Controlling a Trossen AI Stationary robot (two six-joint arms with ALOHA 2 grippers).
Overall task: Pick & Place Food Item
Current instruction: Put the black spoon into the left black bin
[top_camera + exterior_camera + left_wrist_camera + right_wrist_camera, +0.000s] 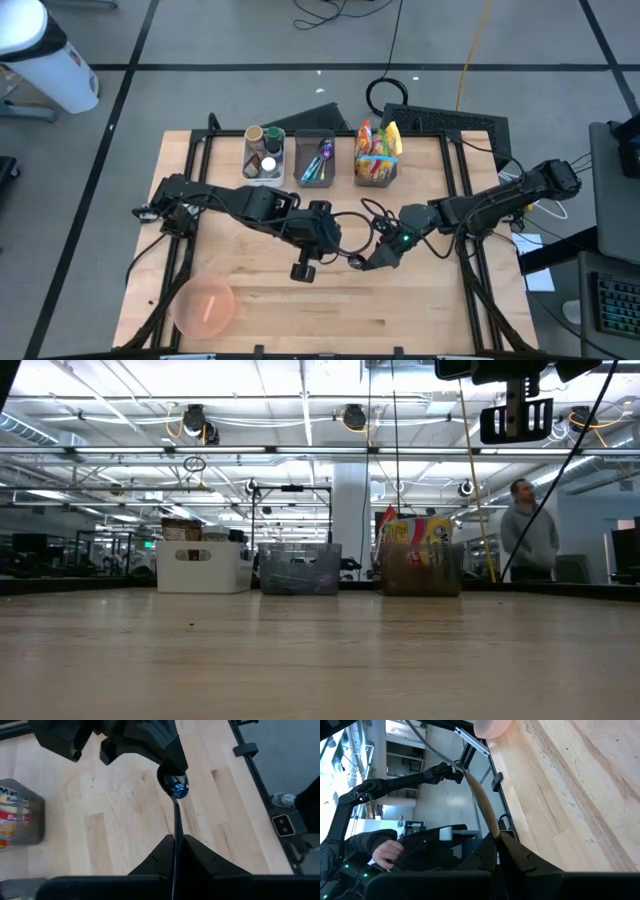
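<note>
Pink bowl (205, 305), pale wooden table (420, 300)

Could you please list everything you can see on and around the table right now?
table: one, light wood, centre of the high view
white bin: one, holds jars, back left of the row
grey bin: one, holds utensils, back middle
snack bin: one, bright packets, back right
bowl: one, pink, front left corner
spoon: one, metal, above mid-table, held by both grippers
person: one, grey top, room behind
left gripper: shut on the spoon's handle
right gripper: shut on the spoon's other end
</note>
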